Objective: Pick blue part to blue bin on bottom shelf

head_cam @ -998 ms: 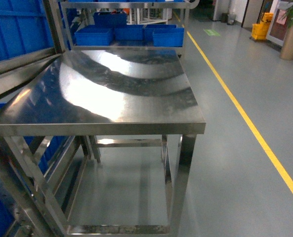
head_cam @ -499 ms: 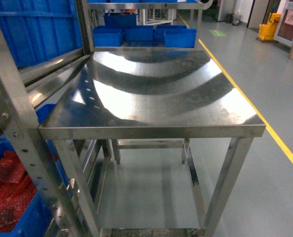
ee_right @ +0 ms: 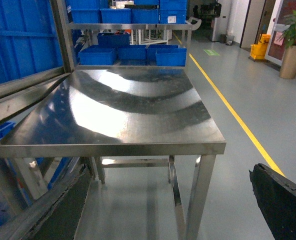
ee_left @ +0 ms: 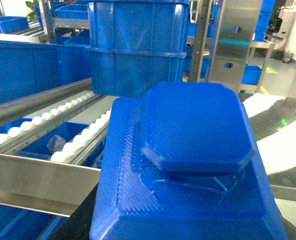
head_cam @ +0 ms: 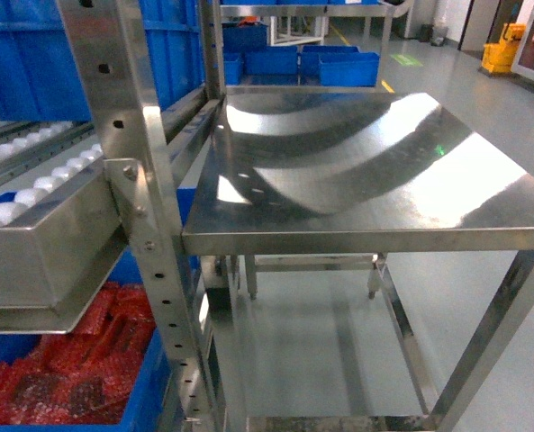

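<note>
A blue part (ee_left: 187, 165) fills the left wrist view, apparently held, though the fingers' state is hidden. A rack post (head_cam: 131, 180) stands before the steel bench (head_cam: 375, 171); red-filled bin (head_cam: 59, 369) below. Right fingers (ee_right: 282, 200): open, empty.

The head view shows 1 steel table (head_cam: 375, 180), 1 rack post (head_cam: 131, 162) with holes, 1 roller track (head_cam: 32, 184) of white rollers, and 1 blue bin (head_cam: 131, 405) of red parts (head_cam: 77, 360). In the left wrist view 1 blue part (ee_left: 192, 150) fills the foreground before 2 stacked blue crates (ee_left: 138, 45).
</note>
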{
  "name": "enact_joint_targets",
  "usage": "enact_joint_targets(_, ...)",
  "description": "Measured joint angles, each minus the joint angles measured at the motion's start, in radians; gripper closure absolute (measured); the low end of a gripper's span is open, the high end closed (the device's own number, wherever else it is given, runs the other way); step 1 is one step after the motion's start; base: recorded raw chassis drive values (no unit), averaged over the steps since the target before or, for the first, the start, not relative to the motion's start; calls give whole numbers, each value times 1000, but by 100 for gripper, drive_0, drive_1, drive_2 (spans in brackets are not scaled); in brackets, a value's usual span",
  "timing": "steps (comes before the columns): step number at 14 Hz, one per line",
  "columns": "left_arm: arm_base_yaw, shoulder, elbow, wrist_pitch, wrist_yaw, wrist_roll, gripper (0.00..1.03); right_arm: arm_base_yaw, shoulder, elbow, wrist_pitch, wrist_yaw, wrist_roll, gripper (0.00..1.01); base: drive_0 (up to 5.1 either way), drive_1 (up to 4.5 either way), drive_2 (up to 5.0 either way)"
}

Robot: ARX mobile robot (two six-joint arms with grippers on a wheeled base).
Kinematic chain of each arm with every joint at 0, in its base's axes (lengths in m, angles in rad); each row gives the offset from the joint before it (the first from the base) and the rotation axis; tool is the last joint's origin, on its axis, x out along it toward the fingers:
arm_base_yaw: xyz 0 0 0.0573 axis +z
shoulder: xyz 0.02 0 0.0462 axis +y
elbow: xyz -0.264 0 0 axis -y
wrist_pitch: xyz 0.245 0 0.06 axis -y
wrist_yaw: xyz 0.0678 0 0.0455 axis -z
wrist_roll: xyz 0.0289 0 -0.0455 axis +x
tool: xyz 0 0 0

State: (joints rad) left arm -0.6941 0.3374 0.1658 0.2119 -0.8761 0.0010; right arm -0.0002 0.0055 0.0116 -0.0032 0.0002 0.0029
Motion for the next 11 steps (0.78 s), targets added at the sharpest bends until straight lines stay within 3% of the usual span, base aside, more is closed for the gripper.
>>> enact_joint_targets(11,-1,1,0,-2,0,0,60,0,0,0,-2,0,0,3,-485,155,334)
